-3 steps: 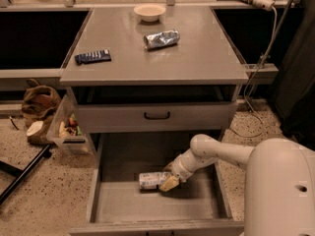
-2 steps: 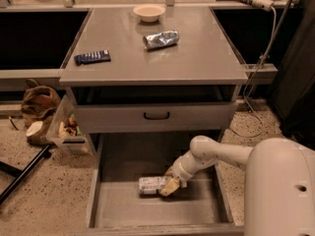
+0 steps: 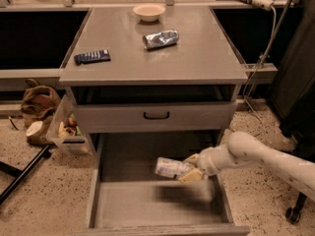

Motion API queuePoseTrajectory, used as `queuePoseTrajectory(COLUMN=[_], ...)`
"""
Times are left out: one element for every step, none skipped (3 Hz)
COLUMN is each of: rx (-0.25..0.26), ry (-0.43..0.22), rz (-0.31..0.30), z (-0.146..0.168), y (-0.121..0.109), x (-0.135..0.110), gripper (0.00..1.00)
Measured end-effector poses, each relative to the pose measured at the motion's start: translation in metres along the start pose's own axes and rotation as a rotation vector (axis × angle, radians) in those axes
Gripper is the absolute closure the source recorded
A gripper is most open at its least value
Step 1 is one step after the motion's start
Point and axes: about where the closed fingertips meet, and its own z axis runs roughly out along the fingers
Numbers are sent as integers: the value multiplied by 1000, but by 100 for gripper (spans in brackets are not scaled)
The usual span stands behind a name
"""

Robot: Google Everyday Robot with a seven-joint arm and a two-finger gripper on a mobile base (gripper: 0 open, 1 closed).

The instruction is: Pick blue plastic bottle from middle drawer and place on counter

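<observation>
The blue plastic bottle (image 3: 171,167) has a pale blue-and-white label and lies on its side in the air above the floor of the open middle drawer (image 3: 147,204). My gripper (image 3: 191,168) is shut on its right end, with yellowish fingers (image 3: 192,176) above and below it. My white arm reaches in from the right. The bottle casts a shadow on the drawer floor below it. The counter (image 3: 162,60) is the flat grey top of the cabinet, above and behind the gripper.
On the counter lie a small bowl (image 3: 148,12), a crumpled silver-blue foil packet (image 3: 160,39) and a dark flat packet (image 3: 92,56). A shut drawer front with a black handle (image 3: 156,115) overhangs the open drawer. Bags (image 3: 39,113) sit on the floor at left.
The bottle lay on the drawer floor with my gripper around it; now the gripper has lifted it off the floor.
</observation>
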Motion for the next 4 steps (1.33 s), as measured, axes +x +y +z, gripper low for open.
queuePoseTrajectory(rx=[79, 108, 107, 110], ry=[-44, -40, -39, -38], rz=[-18, -89, -89, -89], z=[-66, -87, -87, -88], y=[-23, -47, -46, -46], x=[-27, -88, -88, -88], gripper=[100, 100, 100, 100])
